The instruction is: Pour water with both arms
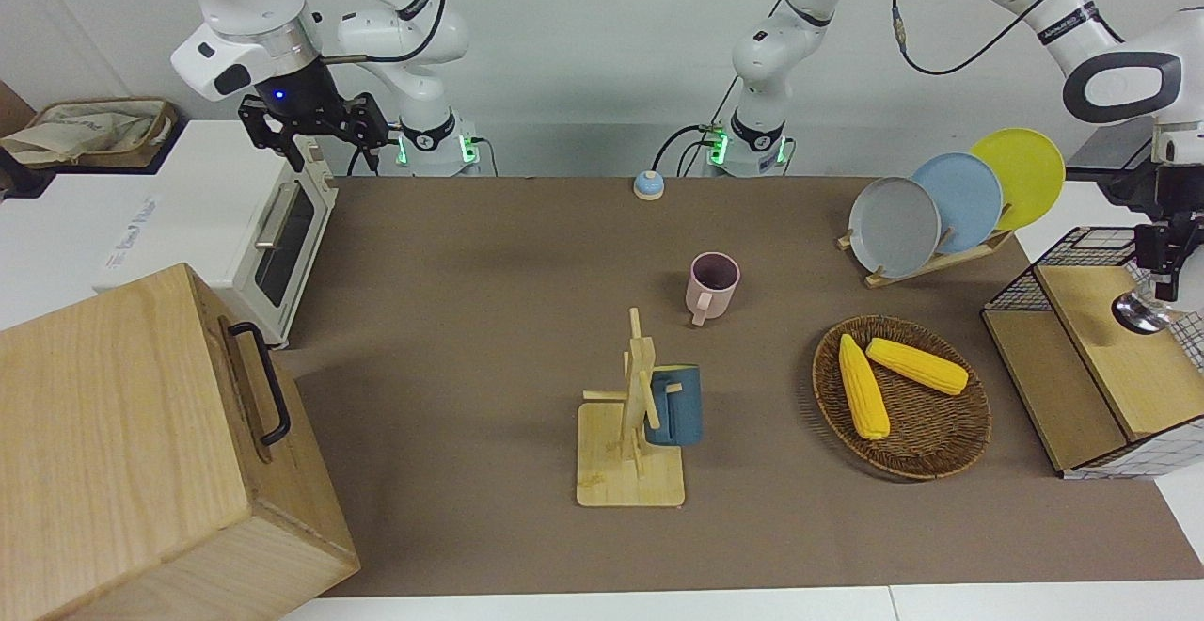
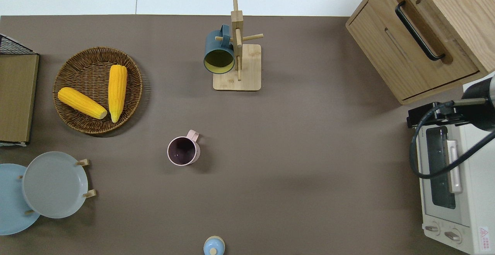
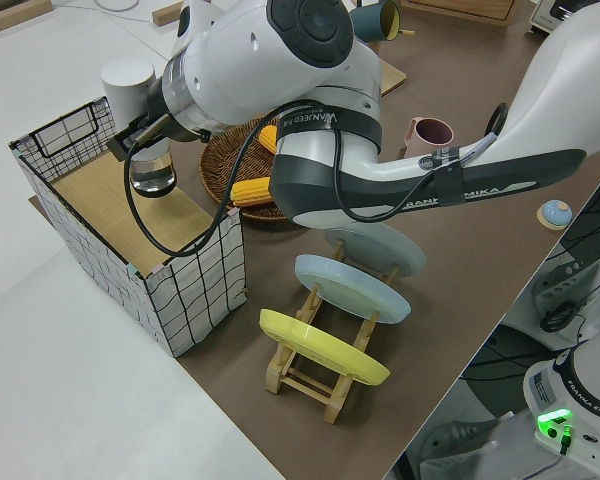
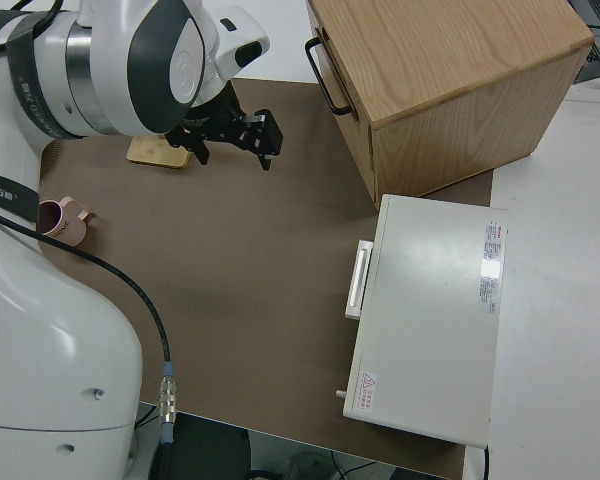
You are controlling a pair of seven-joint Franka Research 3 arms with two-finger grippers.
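My left gripper (image 1: 1163,259) grips a white cylinder with a shiny silver end above the wire crate (image 3: 130,225) (right gripper (image 1: 310,132) spread empty over the toaster oven (image 1: 235,226)); tilting it before reaching the pink mug (image 1: 712,286) could spill.

The left arm (image 3: 380,170) carries "FRANKA EMIKA" in white letters on its dark grey link, and "FRANKA EMIKA" again on its white base (image 3: 580,400), low beside the green light.

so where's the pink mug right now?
The pink mug stands upright mid-table, nearer to the robots than the mug rack, between the blue bell and the corn basket.
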